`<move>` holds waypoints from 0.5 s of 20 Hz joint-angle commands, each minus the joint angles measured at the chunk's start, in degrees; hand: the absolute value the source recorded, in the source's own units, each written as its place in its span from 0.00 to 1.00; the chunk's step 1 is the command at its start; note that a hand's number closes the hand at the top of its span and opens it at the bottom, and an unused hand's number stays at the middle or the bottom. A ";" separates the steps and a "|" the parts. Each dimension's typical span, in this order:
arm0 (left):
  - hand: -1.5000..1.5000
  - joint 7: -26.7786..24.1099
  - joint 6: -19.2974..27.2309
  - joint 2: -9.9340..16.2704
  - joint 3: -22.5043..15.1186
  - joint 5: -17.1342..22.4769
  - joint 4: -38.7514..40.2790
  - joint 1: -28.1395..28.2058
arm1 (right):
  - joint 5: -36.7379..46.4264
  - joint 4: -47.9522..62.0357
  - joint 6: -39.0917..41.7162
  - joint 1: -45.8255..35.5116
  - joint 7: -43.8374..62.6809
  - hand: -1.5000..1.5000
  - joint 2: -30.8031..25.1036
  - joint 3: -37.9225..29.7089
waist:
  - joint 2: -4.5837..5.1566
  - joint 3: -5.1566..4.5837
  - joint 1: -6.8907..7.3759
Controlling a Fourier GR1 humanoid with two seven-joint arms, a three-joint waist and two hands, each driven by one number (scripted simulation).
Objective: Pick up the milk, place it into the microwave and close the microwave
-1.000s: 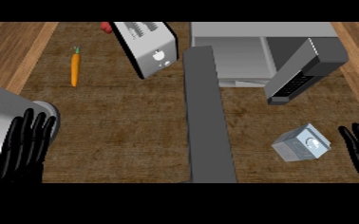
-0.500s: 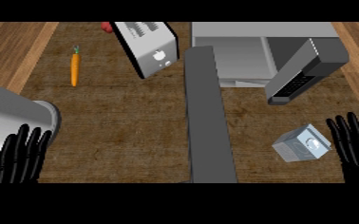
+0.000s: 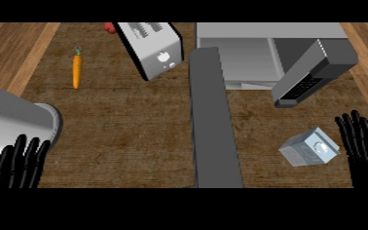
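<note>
Milk carton (image 3: 309,147): lies tipped on the counter in front of the microwave, near its hanging door, untouched by either hand.
Right hand (image 3: 355,137): just beside the carton on its outer side, apart from it, fingers straight and spread, holding nothing.
Left hand (image 3: 23,163): far across the counter from the microwave, at the view's lower edge, fingers straight and up, resting beside a grey rounded object (image 3: 25,123) that I cannot identify.
Step in hand: by my reading, the reach toward the carton; no grasp yet.
Next move: likely calls for the right hand to come inward over the carton and curl round it, then lift it toward the microwave's cavity.
Grey strip (image 3: 212,122): the microwave's open door, sticking out from its front, between the carton and the left hand.
Microwave (image 3: 244,58): door (image 3: 313,73) swung open, cavity exposed.
Toaster (image 3: 152,47): tilted, just beside the microwave.
Carrot (image 3: 75,69): left of the toaster, well apart from the microwave.
</note>
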 commanded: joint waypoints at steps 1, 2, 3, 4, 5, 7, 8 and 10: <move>0.00 1.67 0.79 -0.50 -2.56 -0.69 -3.26 2.04 | 1.57 10.11 -0.37 -3.64 -5.76 0.00 -2.12 -2.88 | 0.01 0.02 0.10; 0.00 3.84 0.07 0.22 -0.02 0.72 -3.94 0.29 | -1.01 7.97 0.71 -3.85 -2.24 0.00 -3.34 -4.07 | 0.00 0.01 -0.05; 0.00 4.09 0.90 -0.50 -1.33 -0.55 -1.42 -1.80 | 1.51 12.01 0.62 -3.66 -6.67 0.00 -2.77 -3.02 | 0.03 0.01 -0.10; 0.00 -0.58 -0.53 -0.50 0.16 -0.18 0.58 -0.11 | 2.48 13.27 -0.51 -5.29 -7.09 0.00 -3.47 -3.51 | 0.01 0.00 0.01; 0.00 -2.37 0.37 -0.51 -0.39 -1.01 2.89 -1.37 | 2.00 13.37 0.77 -3.57 -7.52 0.00 -3.33 -3.27 | 0.00 0.00 -0.09; 0.00 -2.58 3.24 -0.49 -4.45 -2.08 0.35 1.60 | 2.12 17.88 1.24 -7.04 -7.83 0.00 -6.05 -4.65 | 0.00 0.01 0.09; 0.00 -4.17 -0.27 -0.49 -0.61 -0.97 2.12 1.05 | 2.95 20.38 1.35 -6.07 -11.59 0.00 -5.14 -4.16 | 0.00 0.00 0.04; 0.00 -1.34 2.65 -0.50 -2.73 -1.35 0.77 0.20 | 2.86 24.03 4.87 -6.71 -12.97 0.00 -9.04 -5.09 | 0.02 0.01 0.01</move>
